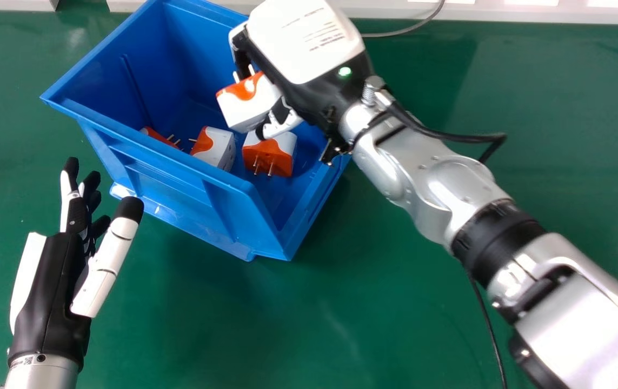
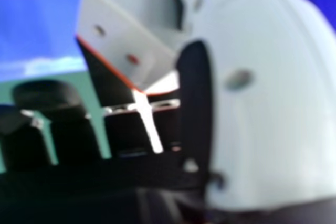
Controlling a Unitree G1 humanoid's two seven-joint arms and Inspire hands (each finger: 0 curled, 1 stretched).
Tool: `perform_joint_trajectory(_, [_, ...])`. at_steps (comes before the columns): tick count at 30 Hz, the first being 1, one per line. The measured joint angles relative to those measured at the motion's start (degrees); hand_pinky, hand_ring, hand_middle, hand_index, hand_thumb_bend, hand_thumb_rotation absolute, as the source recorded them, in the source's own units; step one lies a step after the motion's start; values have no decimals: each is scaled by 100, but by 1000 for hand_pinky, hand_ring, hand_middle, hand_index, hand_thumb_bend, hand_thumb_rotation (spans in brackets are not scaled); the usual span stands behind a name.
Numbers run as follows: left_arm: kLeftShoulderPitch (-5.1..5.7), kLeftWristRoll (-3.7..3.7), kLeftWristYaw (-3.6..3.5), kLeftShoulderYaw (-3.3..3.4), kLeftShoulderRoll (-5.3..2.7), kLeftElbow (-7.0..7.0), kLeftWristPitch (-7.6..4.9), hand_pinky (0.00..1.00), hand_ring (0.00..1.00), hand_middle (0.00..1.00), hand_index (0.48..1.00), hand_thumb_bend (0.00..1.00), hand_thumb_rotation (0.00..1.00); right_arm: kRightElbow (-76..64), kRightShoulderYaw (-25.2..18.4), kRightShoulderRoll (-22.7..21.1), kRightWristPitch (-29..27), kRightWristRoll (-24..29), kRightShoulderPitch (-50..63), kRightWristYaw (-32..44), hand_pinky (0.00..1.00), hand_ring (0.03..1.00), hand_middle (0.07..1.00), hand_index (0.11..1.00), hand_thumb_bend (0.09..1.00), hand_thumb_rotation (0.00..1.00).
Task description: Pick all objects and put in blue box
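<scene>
Over the right part of the blue box [image 1: 179, 156], my right hand [image 1: 309, 54] is shut on a white and orange plug adapter [image 1: 249, 105], held between thumb and fingers above the box floor. The right hand view shows the same adapter [image 2: 126, 35] beside the thumb of my right hand [image 2: 262, 98]. Inside the box lie an orange and white adapter [image 1: 271, 154], a second one [image 1: 216, 147] to its left, and a third [image 1: 160, 136] partly hidden by the front wall. My left hand [image 1: 54, 275] is open at the lower left, outside the box.
Green table surface [image 1: 309, 324] surrounds the box. A white ledge [image 1: 530, 13] runs along the far edge, with a grey cable [image 1: 406, 28] by it. My right forearm spans the table's right side, a black cable [image 1: 484, 308] hanging beneath it.
</scene>
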Motion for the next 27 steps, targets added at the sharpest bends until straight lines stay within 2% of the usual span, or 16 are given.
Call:
perform_joint_trajectory(2, [7, -1, 2, 3, 0, -39, 0, 961, 1000, 1000, 1000, 689, 856, 195, 3, 104, -21, 112, -82, -8, 26, 67, 110, 480, 511, 117])
perform_joint_trajectory(4, [18, -1, 1, -2, -5, -61, 0, 962, 1000, 1000, 1000, 690, 857, 456, -28, 259, 11, 323, -193, 23, 72, 111, 166, 476, 509, 124])
perform_joint_trajectory(5, [24, -1, 1, -5, -7, -71, -1, 962, 1000, 1000, 1000, 690, 857, 541, -57, 329, 40, 400, -225, 50, 134, 179, 238, 472, 506, 137])
perform_joint_trajectory(6, [29, -1, 1, -6, -8, -75, -1, 962, 1000, 1000, 1000, 690, 857, 595, -65, 388, 99, 503, -242, 94, 163, 212, 272, 471, 504, 143])
perform_joint_trajectory(10, [42, -1, 1, -12, -11, -76, -1, 962, 1000, 1000, 1000, 689, 857, 708, -57, 538, 260, 602, -243, 233, 174, 223, 283, 471, 504, 145])
perform_joint_trajectory(11, [47, 0, 2, -13, -13, -79, 1, 962, 1000, 1000, 1000, 690, 857, 712, -16, 546, 283, 602, -243, 241, 204, 255, 313, 472, 502, 151])
perform_joint_trajectory(12, [50, 1, 2, -16, -16, -85, 1, 962, 1000, 1000, 1000, 690, 856, 713, 54, 549, 324, 573, -243, 244, 262, 321, 373, 498, 523, 248])
perform_joint_trajectory(13, [51, 1, 3, -20, -20, -94, 2, 961, 1000, 1000, 1000, 691, 855, 711, 153, 548, 389, 512, -243, 255, 471, 567, 613, 664, 603, 555])
perform_joint_trajectory(14, [51, 3, 3, -23, -24, -102, 3, 959, 1000, 1000, 1000, 692, 854, 711, 259, 541, 450, 458, -243, 283, 594, 709, 755, 767, 648, 732])
perform_joint_trajectory(15, [51, 4, 3, -25, -26, -107, 4, 958, 1000, 1000, 1000, 693, 854, 711, 357, 540, 511, 389, -243, 321, 657, 771, 817, 816, 669, 806])
perform_joint_trajectory(17, [51, 4, 3, -28, -31, -112, 9, 958, 1000, 1000, 1000, 693, 853, 701, 501, 535, 579, 314, -243, 368, 701, 814, 858, 850, 681, 856])
perform_joint_trajectory(18, [51, 4, 3, -29, -32, -112, 12, 957, 1000, 1000, 1000, 694, 853, 692, 524, 535, 602, 313, -243, 381, 751, 859, 903, 886, 689, 911])
perform_joint_trajectory(21, [51, 4, 4, -29, -33, -113, 23, 956, 1000, 1000, 1000, 694, 852, 657, 575, 532, 680, 316, -243, 403, 761, 868, 912, 893, 690, 923])
perform_joint_trajectory(23, [49, 4, 3, -29, -33, -114, 37, 955, 1000, 1000, 1000, 695, 851, 614, 607, 528, 762, 322, -243, 407, 857, 952, 972, 958, 705, 972])
perform_joint_trajectory(27, [47, 4, 4, -29, -33, -115, 72, 955, 1000, 1000, 1000, 695, 851, 490, 673, 503, 774, 318, -242, 406, 908, 990, 995, 987, 696, 986])
